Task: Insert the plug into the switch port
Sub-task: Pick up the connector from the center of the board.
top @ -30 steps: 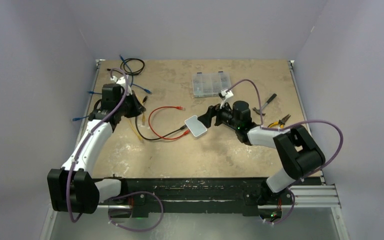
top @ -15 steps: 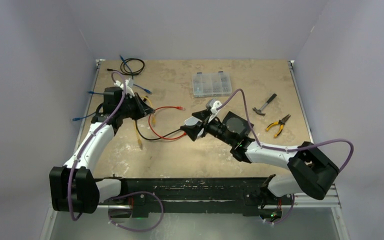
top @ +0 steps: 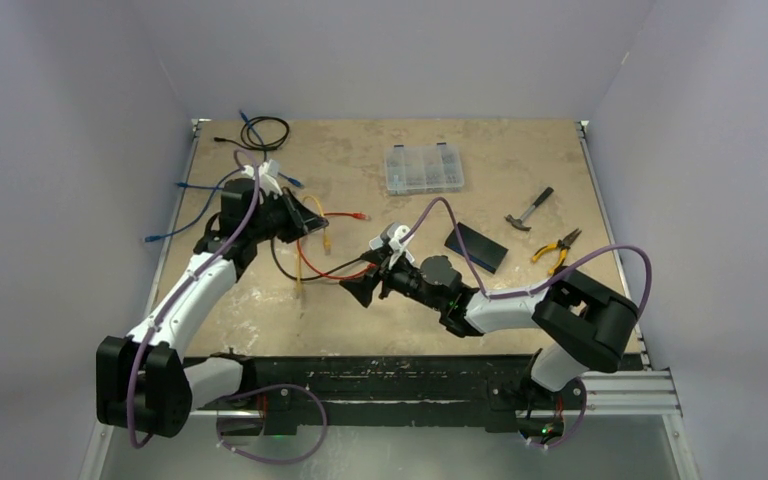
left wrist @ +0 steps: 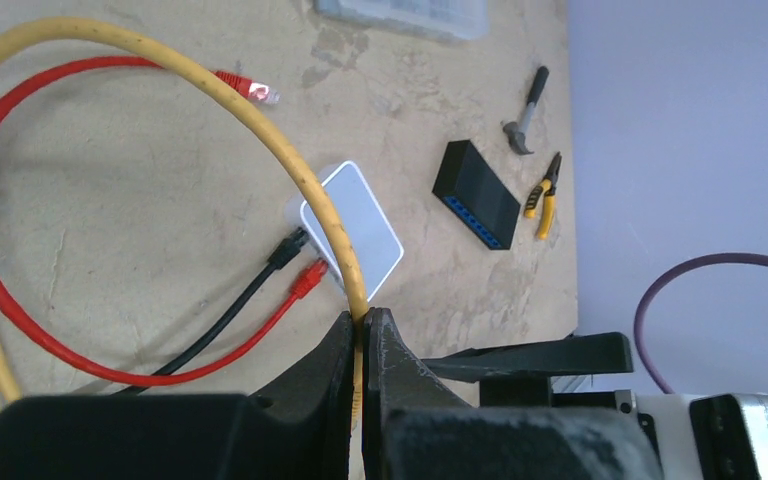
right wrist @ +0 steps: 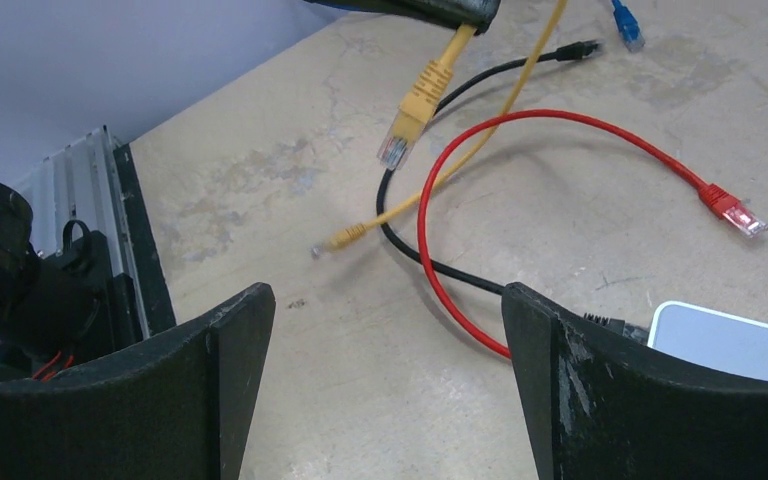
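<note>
Left pincer [left wrist: 363, 322] clamped shut; right pincer [right wrist: 385, 310] spread wide.

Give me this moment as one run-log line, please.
left gripper: shut on yellow cable | right gripper: open, empty | plug: not inserted

Pale lavender walls [top: 380, 50] on 3 sides, even light. Tan tabletop [top: 340, 150], scuffed & stained; alu rail [top: 628, 392] at near edge.

— Where's the switch [top: 477, 247]?
— On the table [top: 360, 150], right of centre. Hammer [top: 530, 209] and pliers [top: 558, 248] lie further right, the parts box [top: 422, 168] behind.
— And the cables [right wrist: 550, 114]?
— Left of it. A coil [top: 265, 130] sits back-left.
</note>
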Tool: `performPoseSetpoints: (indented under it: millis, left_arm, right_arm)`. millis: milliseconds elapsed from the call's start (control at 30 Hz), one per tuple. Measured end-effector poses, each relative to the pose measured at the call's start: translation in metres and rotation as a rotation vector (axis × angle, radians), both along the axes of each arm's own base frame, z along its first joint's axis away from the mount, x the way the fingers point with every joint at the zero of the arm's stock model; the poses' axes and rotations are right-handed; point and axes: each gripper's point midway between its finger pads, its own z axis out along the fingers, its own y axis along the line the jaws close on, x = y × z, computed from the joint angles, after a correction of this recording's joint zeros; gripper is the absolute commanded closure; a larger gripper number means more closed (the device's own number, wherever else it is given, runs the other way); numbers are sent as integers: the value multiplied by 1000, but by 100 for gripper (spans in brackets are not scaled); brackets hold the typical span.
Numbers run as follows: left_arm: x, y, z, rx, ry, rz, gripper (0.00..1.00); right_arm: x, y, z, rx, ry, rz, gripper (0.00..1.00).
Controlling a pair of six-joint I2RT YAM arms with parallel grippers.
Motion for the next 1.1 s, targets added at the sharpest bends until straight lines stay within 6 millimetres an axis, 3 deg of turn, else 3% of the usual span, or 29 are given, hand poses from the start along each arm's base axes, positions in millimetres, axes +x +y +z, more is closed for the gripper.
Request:
performPoseSetpoints:
  millis: [267, 467, 667, 867, 967, 1100]
  left_arm:
    - [6, -1, 62, -55, -142, 31, 100]
    - [1, -4, 88, -117, -192, 44, 100]
    - [0, -7, 93, -141, -191, 63, 100]
    - [1, -8, 90, -139, -177, 87, 100]
    - [3, -8, 82, -121, -157, 99, 100]
    - [11, -11, 57, -80, -107, 105, 99]
  right_arm:
    - [1, 2, 7, 28, 1, -5, 15]
    - [1, 3, 5, 39, 31, -11, 17]
    - [-5, 12, -17, -6, 51, 9, 16]
    - [-30, 32, -32, -77, -73, 59, 12]
    - [-37, 38, -33, -104, -157, 67, 12]
    - [-34, 38, -32, -122, -218, 51, 12]
